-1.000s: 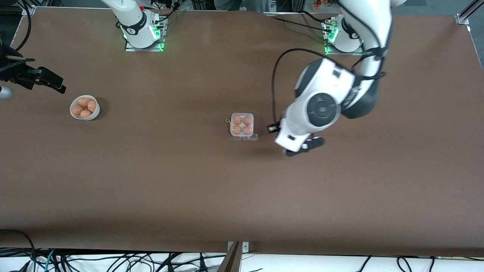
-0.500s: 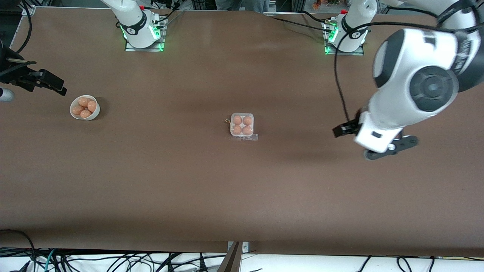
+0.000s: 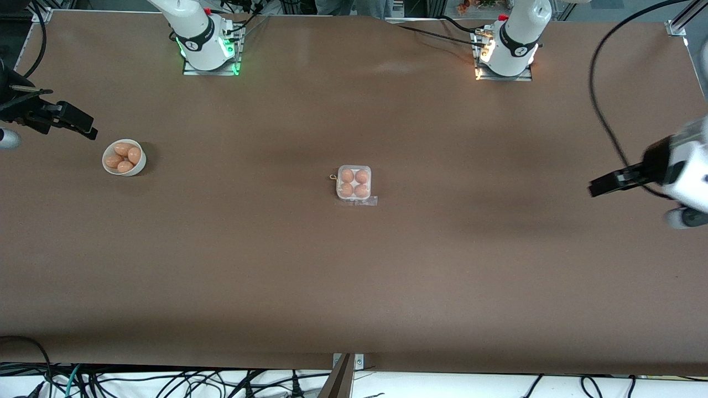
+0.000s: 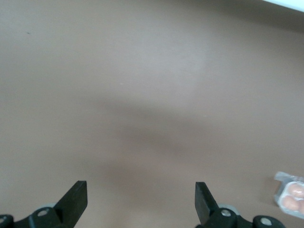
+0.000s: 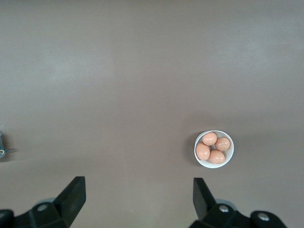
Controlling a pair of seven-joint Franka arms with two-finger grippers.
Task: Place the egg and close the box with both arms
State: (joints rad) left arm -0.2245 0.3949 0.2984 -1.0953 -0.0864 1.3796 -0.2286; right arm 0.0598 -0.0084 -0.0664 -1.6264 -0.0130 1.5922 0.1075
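Matt brown table [image 3: 354,287] at centre frame carries the clear glossy plastic box [image 3: 354,183]; a smooth white glazed bowl [image 3: 124,157] sits at left

Box mid-frame, bowl and grippers at the frame's edges.
In the front view the box [image 3: 354,183] sits at the centre of the table [image 3: 354,287], four eggs [image 3: 354,183] in its cells. The bowl [image 3: 124,157] lies at middle left, toward the right arm's end, with eggs in it. The right gripper [image 3: 74,121] hangs at the upper-left edge, just above the bowl in the frame. The left gripper [image 3: 611,182] hangs at the middle-right edge, over bare table, well apart from the box.
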